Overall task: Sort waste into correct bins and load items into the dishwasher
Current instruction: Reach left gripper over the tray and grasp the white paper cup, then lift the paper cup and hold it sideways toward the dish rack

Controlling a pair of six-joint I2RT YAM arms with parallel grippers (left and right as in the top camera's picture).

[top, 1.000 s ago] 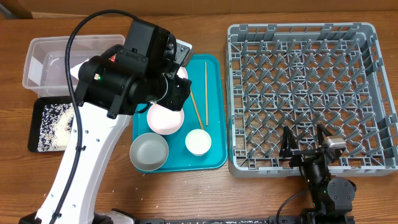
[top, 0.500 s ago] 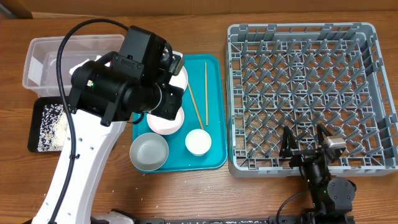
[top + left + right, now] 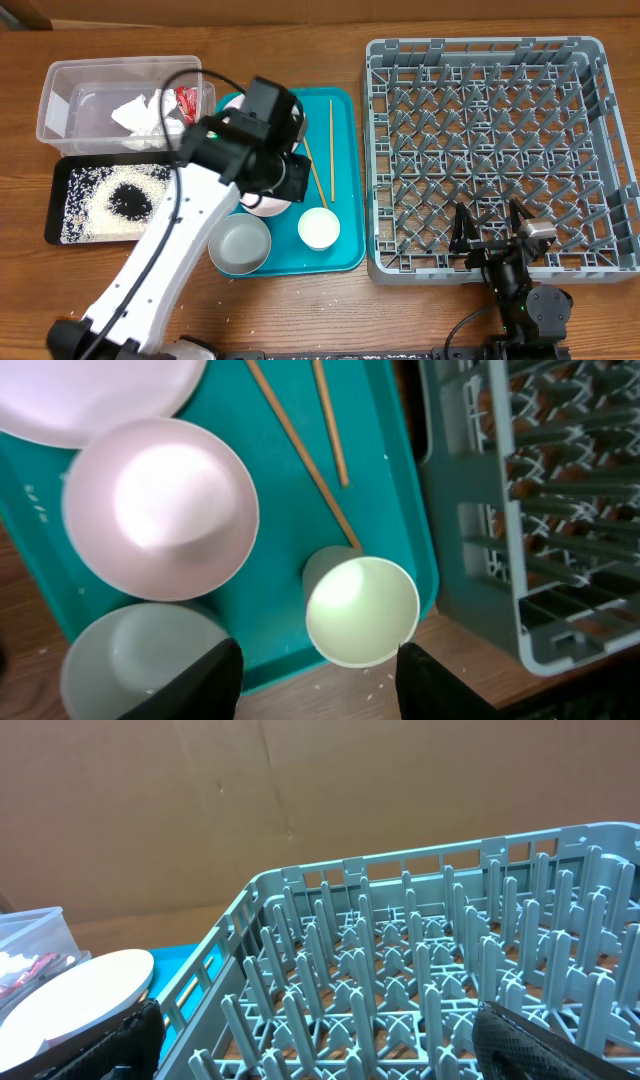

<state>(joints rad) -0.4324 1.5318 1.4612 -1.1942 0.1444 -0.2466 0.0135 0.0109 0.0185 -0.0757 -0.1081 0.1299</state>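
My left gripper (image 3: 320, 685) is open and empty, hanging over the small white cup (image 3: 362, 610) on the teal tray (image 3: 345, 200). Beside the cup sit the pale pink bowl (image 3: 160, 510), the grey-green bowl (image 3: 130, 660), the pink plate (image 3: 90, 400) and two chopsticks (image 3: 300, 455). The crumpled napkin (image 3: 140, 110) and red scrap (image 3: 187, 100) lie in the clear tub (image 3: 60, 100). White and dark grains (image 3: 130, 200) lie in the black tray (image 3: 58, 215). My right gripper (image 3: 490, 235) is open and empty at the near edge of the empty grey dish rack (image 3: 490, 150).
My left arm (image 3: 250, 150) covers part of the pink plate and pink bowl in the overhead view. A few loose grains lie on the wood (image 3: 365, 678) in front of the teal tray. The rack's wall (image 3: 470, 540) stands close to the tray's right side.
My left arm has moved down over the teal tray. The tub and black tray are now uncovered. The right arm has not moved.
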